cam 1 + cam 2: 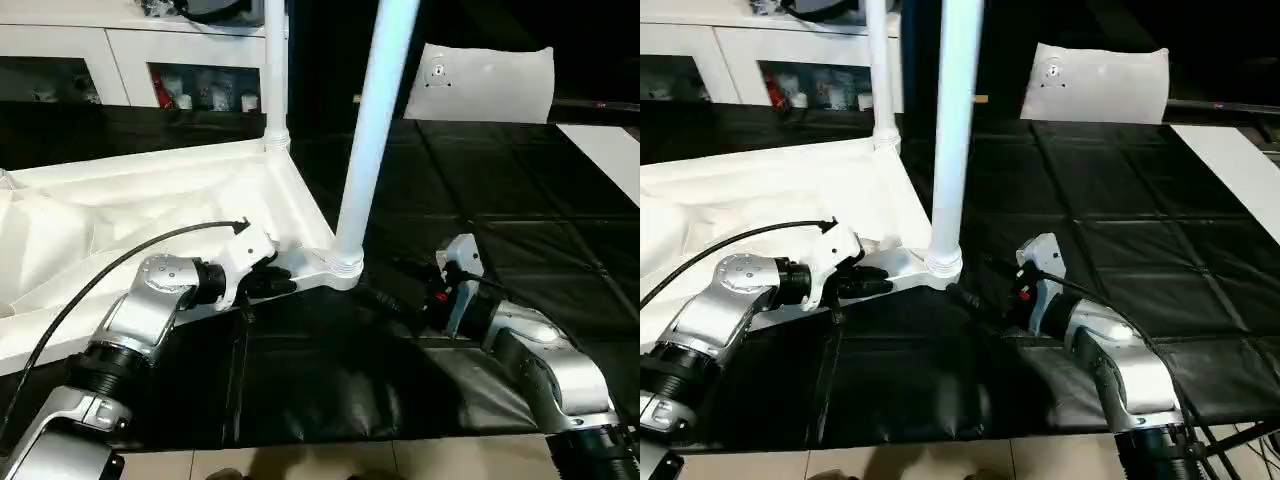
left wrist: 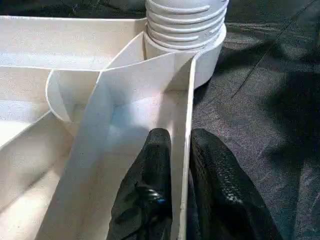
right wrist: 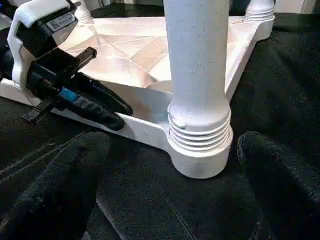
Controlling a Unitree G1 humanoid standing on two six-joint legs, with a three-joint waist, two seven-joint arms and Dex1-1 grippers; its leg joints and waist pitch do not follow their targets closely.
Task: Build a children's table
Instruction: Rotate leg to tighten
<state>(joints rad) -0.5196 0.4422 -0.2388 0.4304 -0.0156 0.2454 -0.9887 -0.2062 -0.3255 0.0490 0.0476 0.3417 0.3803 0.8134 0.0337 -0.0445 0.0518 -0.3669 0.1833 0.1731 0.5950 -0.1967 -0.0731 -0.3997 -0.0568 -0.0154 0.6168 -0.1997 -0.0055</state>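
Observation:
The white tabletop (image 1: 150, 200) lies upside down on the black mat, ribs up. Three white legs stand upright in its corner sockets: a near one (image 1: 375, 130) and two farther ones (image 1: 276, 70). My left gripper (image 2: 181, 137) straddles the tabletop's near rim just beside the near leg's socket (image 1: 340, 265), one black finger (image 2: 155, 165) inside the rim wall and one outside, both pressed close to it. My right gripper (image 3: 172, 145) hovers low over the mat in front of that socket, open wide, with both fingers apart from the leg's threaded base (image 3: 200, 135).
A white pillow-like block (image 1: 485, 85) stands at the back right. A flat white strip (image 1: 610, 150) lies at the far right edge. White cabinets (image 1: 100, 60) line the back left. The mat (image 1: 480, 200) ends near me at a tiled floor (image 1: 300, 460).

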